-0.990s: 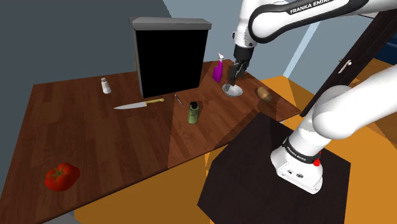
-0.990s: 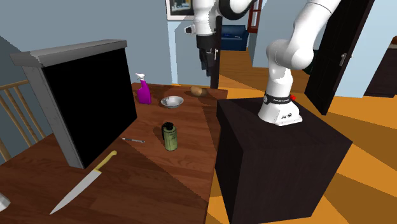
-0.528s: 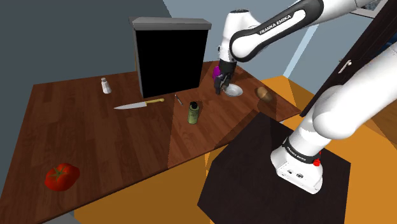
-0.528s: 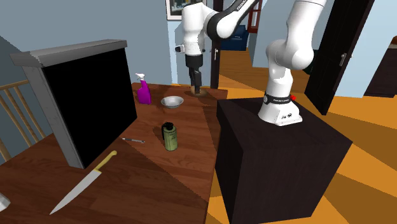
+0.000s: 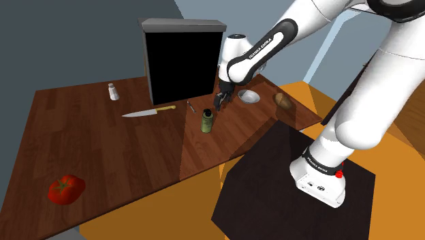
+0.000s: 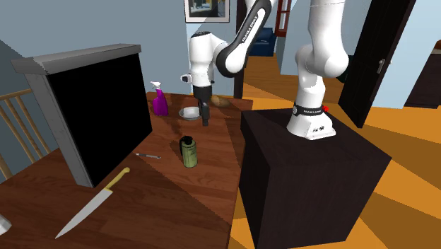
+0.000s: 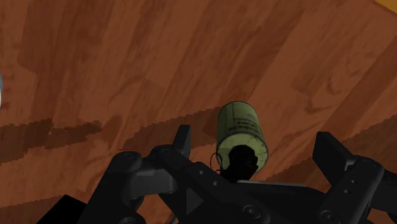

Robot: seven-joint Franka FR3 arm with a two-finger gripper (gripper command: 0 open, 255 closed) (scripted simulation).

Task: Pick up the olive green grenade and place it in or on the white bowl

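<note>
On the wooden table (image 5: 102, 143) stands one olive grenade (image 5: 206, 121), upright, a dark cap on top. Counted around it: one pale bowl (image 5: 250, 96), one knife (image 5: 148, 111), one tomato (image 5: 66, 188), one shaker (image 5: 113, 91), one potato (image 5: 282, 100), one purple spray bottle (image 6: 160, 100), one small thin tool (image 5: 191, 106) and one black-fronted box (image 5: 182, 61).

In the shoulder view, the tool lies near the grenade, up and to its left. The knife is farther to the grenade's left and the shaker beyond that. The tomato sits well apart from the grenade, toward the lower left. The box rises behind the grenade. The bowl is up and to the grenade's right, with the potato past it.

One gripper (image 5: 218, 103) hangs over the table between grenade and bowl, nearer the grenade and apart from it. In the wrist view the two fingers (image 7: 332, 153) stand wide apart. The grenade (image 7: 240, 132) shows in the gap beyond them, touched by neither, and they hold nothing.
</note>
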